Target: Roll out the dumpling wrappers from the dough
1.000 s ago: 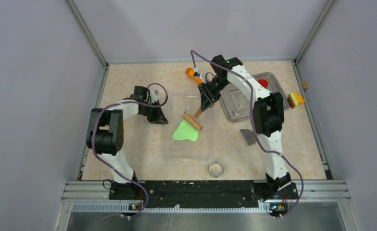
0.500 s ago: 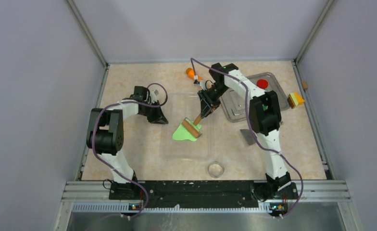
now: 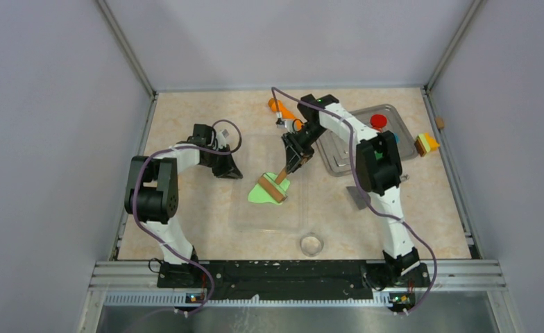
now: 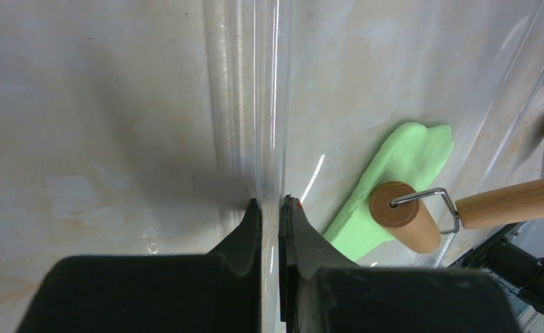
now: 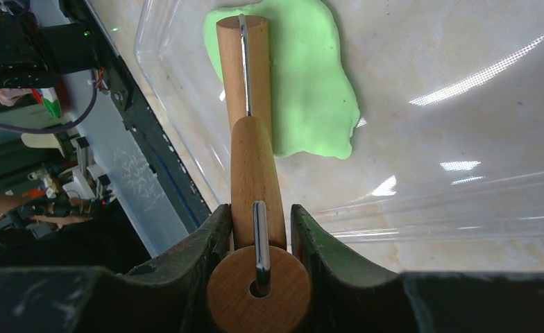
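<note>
The dough [image 3: 261, 193] is a thin, irregular light-green sheet lying in a clear plastic tray [image 3: 304, 208]. A wooden roller [image 3: 271, 186] rests across its far part. My right gripper [image 3: 291, 161] is shut on the roller's handle [image 5: 255, 173], and the barrel [image 5: 245, 62] presses on the dough [image 5: 304, 90]. My left gripper [image 4: 273, 205] is shut on the tray's left rim [image 4: 269, 104], with the dough [image 4: 401, 163] and roller [image 4: 402, 216] to its right. The dumpling wrappers are out of view.
A metal tray [image 3: 352, 156] at the back right holds a red disc [image 3: 378, 121]. An orange piece [image 3: 279, 107] lies behind the clear tray. A yellow-orange block [image 3: 427, 143] sits at the right edge. A grey scraper [image 3: 358, 196] and a clear round cutter [image 3: 311, 244] lie nearer.
My right gripper has drawn the roller toward the near side, from the dough's far edge onto the sheet. The left arm has not moved.
</note>
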`<state>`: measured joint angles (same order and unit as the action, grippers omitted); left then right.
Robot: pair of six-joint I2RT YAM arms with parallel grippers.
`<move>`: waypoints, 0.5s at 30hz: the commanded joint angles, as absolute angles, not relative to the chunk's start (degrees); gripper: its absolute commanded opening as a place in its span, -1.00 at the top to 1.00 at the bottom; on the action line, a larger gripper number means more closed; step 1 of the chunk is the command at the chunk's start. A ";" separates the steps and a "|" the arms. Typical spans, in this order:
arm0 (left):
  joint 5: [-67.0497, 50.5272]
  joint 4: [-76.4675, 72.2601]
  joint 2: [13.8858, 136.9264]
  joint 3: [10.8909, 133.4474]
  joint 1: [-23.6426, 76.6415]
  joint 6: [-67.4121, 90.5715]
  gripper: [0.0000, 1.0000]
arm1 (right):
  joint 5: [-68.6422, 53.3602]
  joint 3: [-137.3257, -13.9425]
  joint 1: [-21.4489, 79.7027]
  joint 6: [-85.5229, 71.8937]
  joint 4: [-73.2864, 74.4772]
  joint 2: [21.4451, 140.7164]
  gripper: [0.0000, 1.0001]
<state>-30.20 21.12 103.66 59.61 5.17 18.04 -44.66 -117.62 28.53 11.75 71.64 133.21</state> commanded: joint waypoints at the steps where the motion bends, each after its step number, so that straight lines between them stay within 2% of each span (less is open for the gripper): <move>1: -28.57 20.39 104.60 59.77 4.83 18.37 1.00 | -37.53 -116.05 31.44 12.57 68.71 137.30 1.00; 15: -28.50 20.05 104.59 59.61 4.57 18.37 1.00 | -38.22 -116.68 33.95 11.54 67.66 138.07 1.00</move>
